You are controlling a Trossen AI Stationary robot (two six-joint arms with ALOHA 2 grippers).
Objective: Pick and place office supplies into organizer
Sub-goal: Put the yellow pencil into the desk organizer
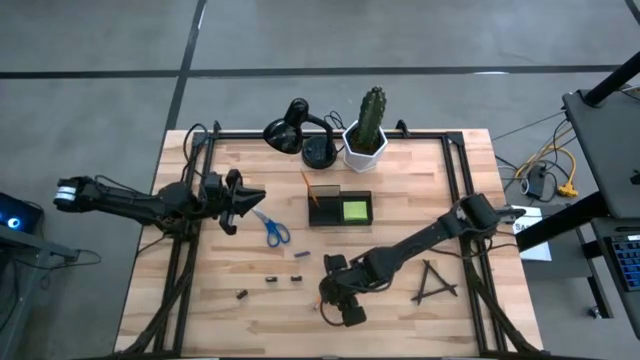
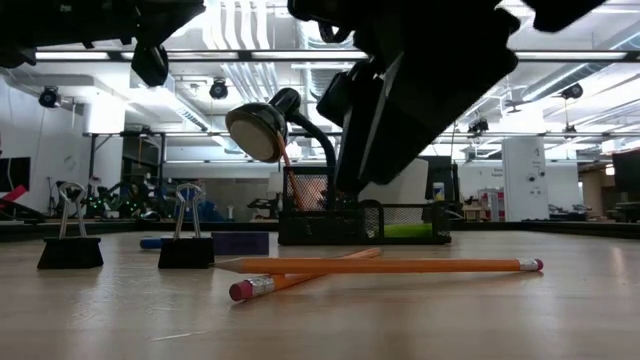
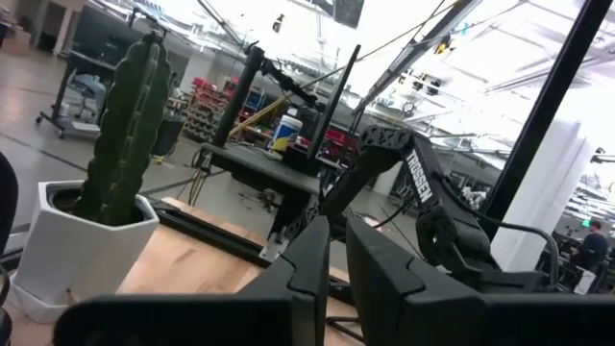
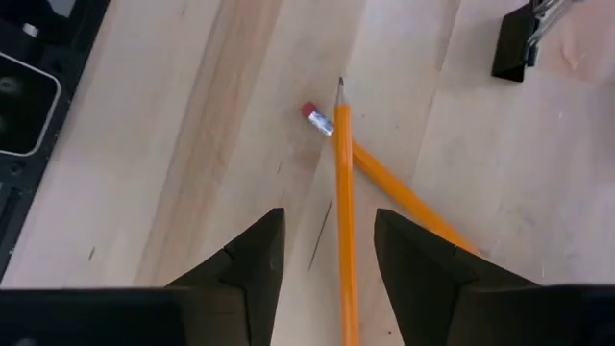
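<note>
So the right tool (image 4: 327,255) is hanging low over two crossed orange wooden pencils (image 4: 343,211) near the bottom middle of the overhead frame, fingers apart and straddling the one that's pointing away from the wrist camera. Trouble is the second pencil is lying under or against it at an angle, so closing here is probably going to drag both, or flick the eraser end sideways across the light wooden bench (image 1: 400,190). The small dark smoky organizer tray (image 1: 340,210) is sitting up at centre frame, well apart from the pencils, so a sloppy pinch is risking a drop on the way over. The left tool (image 1: 238,198) is hovering at middle left near the blue-handled scissors (image 1: 272,229), fingers together on nothing I can see.
</note>
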